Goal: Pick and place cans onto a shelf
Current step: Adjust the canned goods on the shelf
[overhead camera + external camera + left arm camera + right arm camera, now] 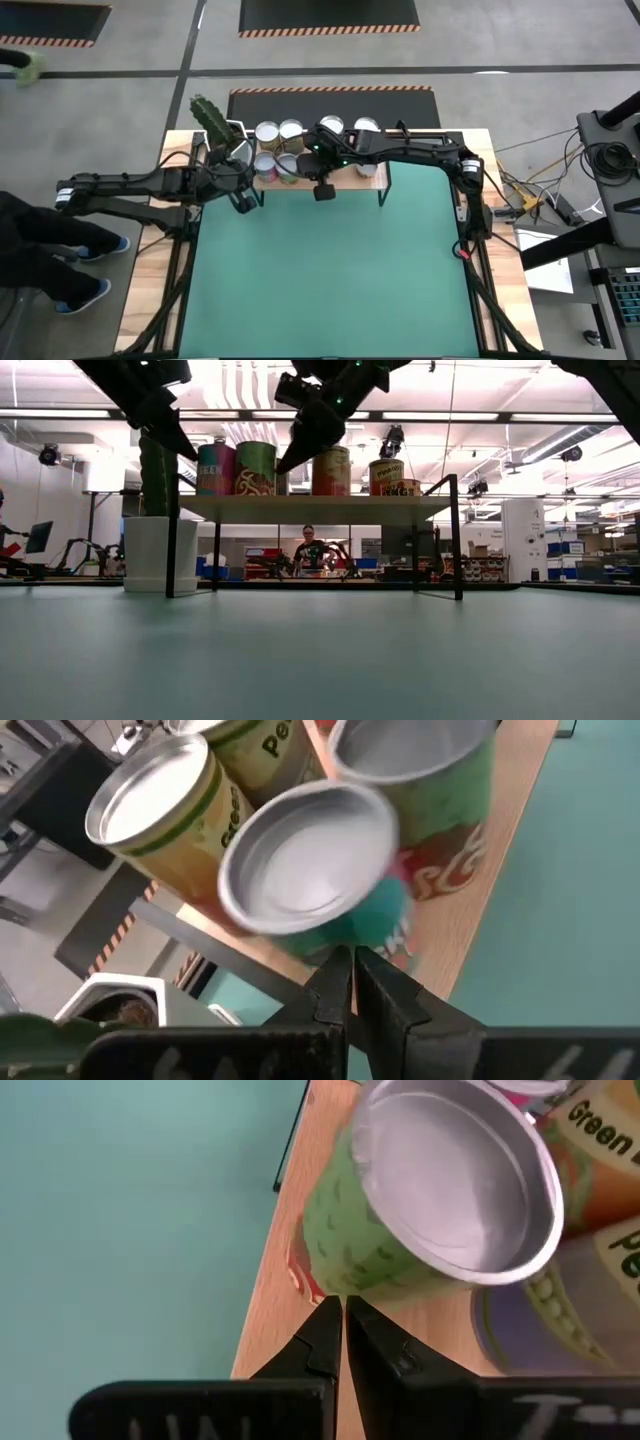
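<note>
From above, I saw the green-matted table (330,270) with the shelf (372,172), a light wooden board on thin black legs, standing along its far edge. The cans (278,150) were gathered on the shelf: four packed together at its left end and three more (347,127) farther along from the middle to the right end, all showing shiny silver tops. A white pot (147,554) holding a green cactus (211,120) stood just beside the shelf's left end. My left gripper (245,201) hung at the front edge of the shelf near its left end, fingers pressed together with nothing between them; its wrist camera looked past those closed fingers (330,988) at a teal-labelled can (310,860) just beyond the tips, a green-and-red can (440,780) and a pale yellow one (160,800) close around it. My right gripper (322,191) reached in from the right, poised over the front edge of the shelf near its middle, its jaws likewise closed and empty; its wrist camera showed the tips (325,1330) over the wooden board, right beside a green-labelled can (440,1190). From table height, the cans stood upright in a row on the shelf top, both grippers hung above it, and a person (308,550) was visible in the room far behind.
</note>
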Robot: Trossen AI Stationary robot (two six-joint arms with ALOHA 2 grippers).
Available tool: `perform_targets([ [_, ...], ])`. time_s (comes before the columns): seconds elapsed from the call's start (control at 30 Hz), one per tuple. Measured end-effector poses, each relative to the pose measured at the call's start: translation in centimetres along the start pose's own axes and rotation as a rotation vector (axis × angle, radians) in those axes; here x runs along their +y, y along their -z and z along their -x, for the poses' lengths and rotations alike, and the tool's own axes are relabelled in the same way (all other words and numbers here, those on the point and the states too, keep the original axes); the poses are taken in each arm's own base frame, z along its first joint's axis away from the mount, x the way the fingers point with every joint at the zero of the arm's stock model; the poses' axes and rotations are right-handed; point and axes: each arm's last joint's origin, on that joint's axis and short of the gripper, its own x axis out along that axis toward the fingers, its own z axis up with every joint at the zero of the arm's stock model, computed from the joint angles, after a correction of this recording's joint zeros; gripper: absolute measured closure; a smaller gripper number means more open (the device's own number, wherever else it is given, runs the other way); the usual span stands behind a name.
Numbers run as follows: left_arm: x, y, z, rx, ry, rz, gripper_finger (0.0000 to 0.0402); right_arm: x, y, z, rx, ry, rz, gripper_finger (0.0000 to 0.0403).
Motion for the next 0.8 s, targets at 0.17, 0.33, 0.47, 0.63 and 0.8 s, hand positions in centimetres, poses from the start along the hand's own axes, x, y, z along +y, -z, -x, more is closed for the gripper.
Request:
perform_targets([
  [0.17, -0.1, -0.3, -0.2, -0.041, -0.001, 0.003, 0.0402, 0.2, -0.3, -0.1, -0.014, 0.003, 0.020, 0.0394],
  [0.33, -0.2, -0.3, -0.3, -0.060, -0.003, -0.011, 0.0402, 0.3, -0.2, 0.1, -0.003, -0.003, 0.019, 0.0394],
  [0.47, -0.1, -0.3, -0.2, -0.065, -0.001, -0.008, 0.0402, 0.3, -0.4, 1.1, -0.005, 0.006, 0.008, 0.0394],
  [0.63, 0.2, -0.4, 0.4, -0.086, 0.010, -0.012, 0.0402, 0.3, -0.7, 2.5, -0.017, 0.013, -0.002, 0.0394],
  [0.8, 0.9, -1.5, 1.7, -0.152, 0.058, -0.027, 0.0402, 0.3, -1.0, 3.8, -0.034, 0.023, 0.006, 0.0394],
])
